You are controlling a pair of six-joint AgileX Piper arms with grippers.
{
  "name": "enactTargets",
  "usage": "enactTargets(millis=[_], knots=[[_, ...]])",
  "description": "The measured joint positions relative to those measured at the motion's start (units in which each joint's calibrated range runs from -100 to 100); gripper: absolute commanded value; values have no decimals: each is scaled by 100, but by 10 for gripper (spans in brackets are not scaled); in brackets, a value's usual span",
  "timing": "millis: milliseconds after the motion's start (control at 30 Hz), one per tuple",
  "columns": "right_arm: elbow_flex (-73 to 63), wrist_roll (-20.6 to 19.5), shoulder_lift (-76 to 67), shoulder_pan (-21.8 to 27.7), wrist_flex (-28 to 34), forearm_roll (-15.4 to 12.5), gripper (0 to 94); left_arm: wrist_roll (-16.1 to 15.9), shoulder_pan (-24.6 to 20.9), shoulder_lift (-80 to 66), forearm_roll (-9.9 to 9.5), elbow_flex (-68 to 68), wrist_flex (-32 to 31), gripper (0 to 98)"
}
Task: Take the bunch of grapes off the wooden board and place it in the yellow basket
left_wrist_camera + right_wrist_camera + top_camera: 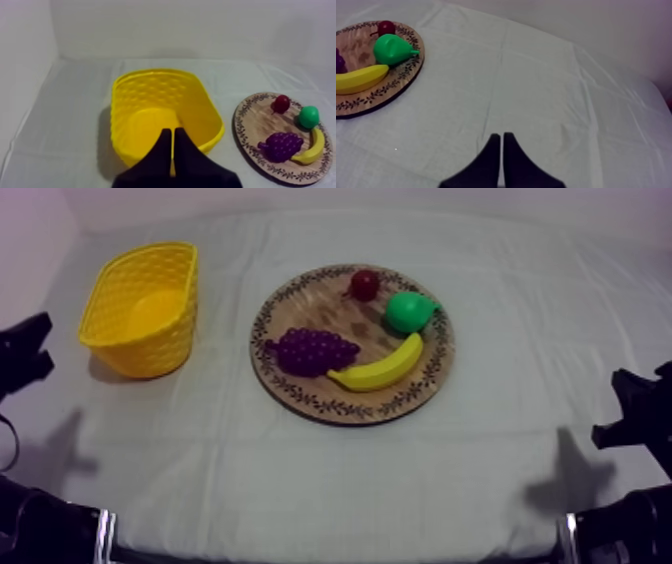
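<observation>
Near left corner of counter: left pincer (173, 131) closed tight, empty, facing basket (125, 105). Near right corner: right pincer (501, 135) closed, empty too. Mid-counter, near-left part of board (350, 414): grapes (315, 351), banana (380, 368) just beside. Probably light, hard, bumpy, prone to slip; best pinched across cluster's narrow width, clear of banana. Farther back: pear (410, 310), red fruit (364, 284).

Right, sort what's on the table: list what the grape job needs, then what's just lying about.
Needed for the job: bunch of grapes, wooden board, yellow basket.
Just lying about: banana, pear, small red fruit.
</observation>
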Motion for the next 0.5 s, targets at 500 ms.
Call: enactTargets(millis=[500], knots=[[0, -32, 0, 0, 0, 0, 3, -181, 324, 2349, -55, -2682, -149, 0]])
